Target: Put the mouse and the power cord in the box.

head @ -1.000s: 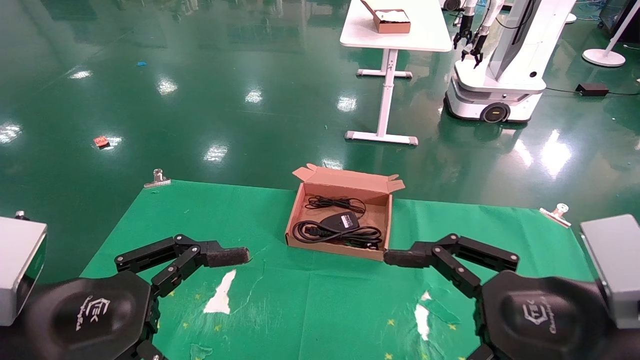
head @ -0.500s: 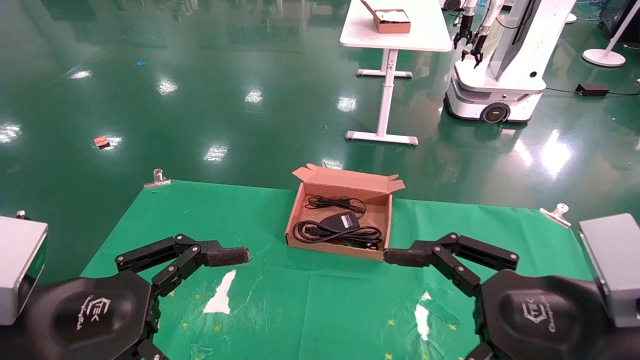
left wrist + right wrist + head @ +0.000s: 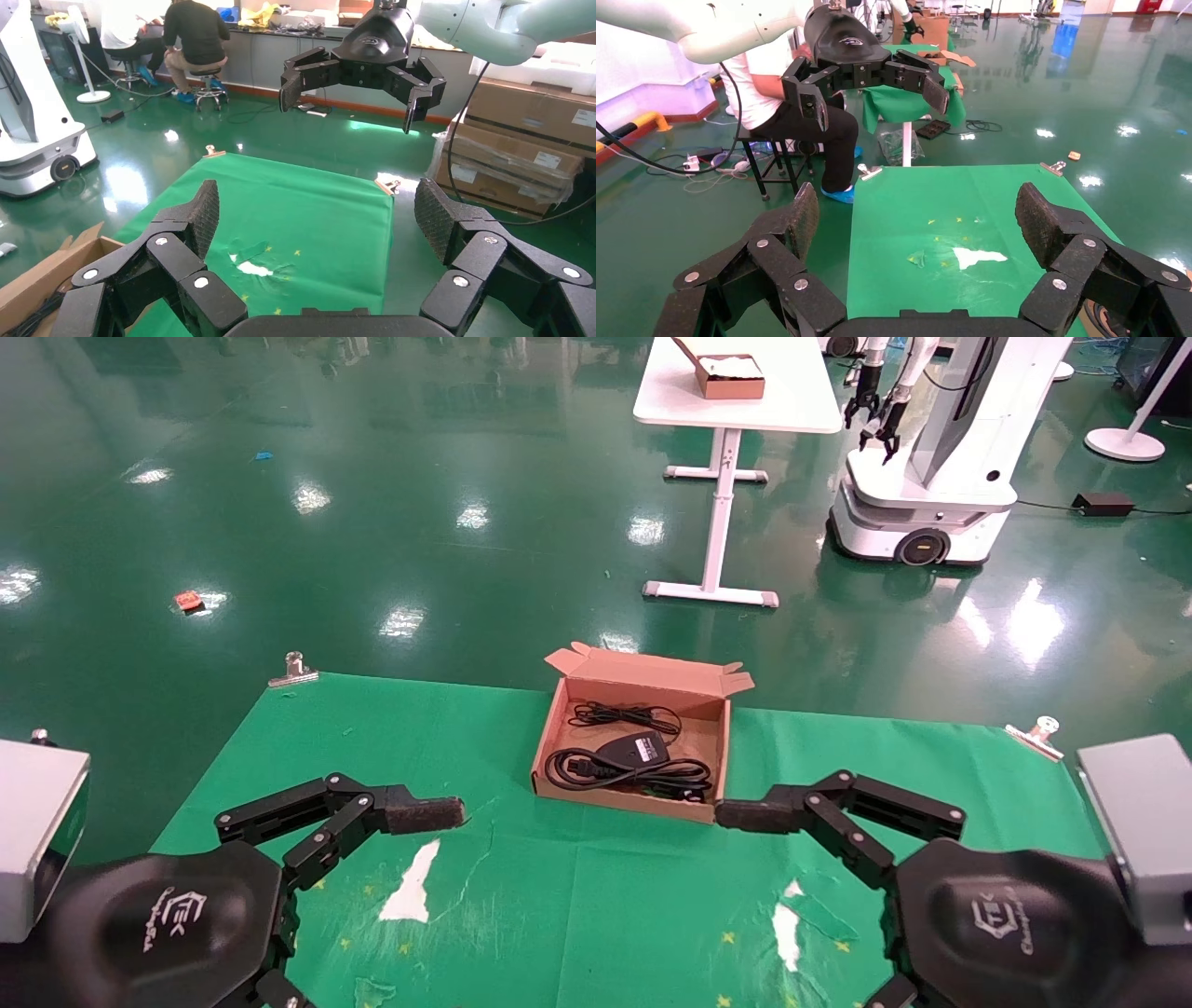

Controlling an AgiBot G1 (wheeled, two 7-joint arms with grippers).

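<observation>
Head view: the box (image 3: pixel 559 733) sits on the green desk (image 3: pixel 372 747), holding the mouse (image 3: pixel 630 746) and the power cord (image 3: pixel 610 773).
Left wrist view: left gripper (image 3: pixel 316 214), fingers (image 3: pixel 204 210) spread wide, empty.
Right wrist view: right gripper (image 3: pixel 916 214), fingers (image 3: pixel 1035 210) spread wide, empty.

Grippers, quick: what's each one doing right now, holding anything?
Left gripper: open, empty, above the green cloth, left of the box.
Right gripper: open, empty, right of the box.
</observation>
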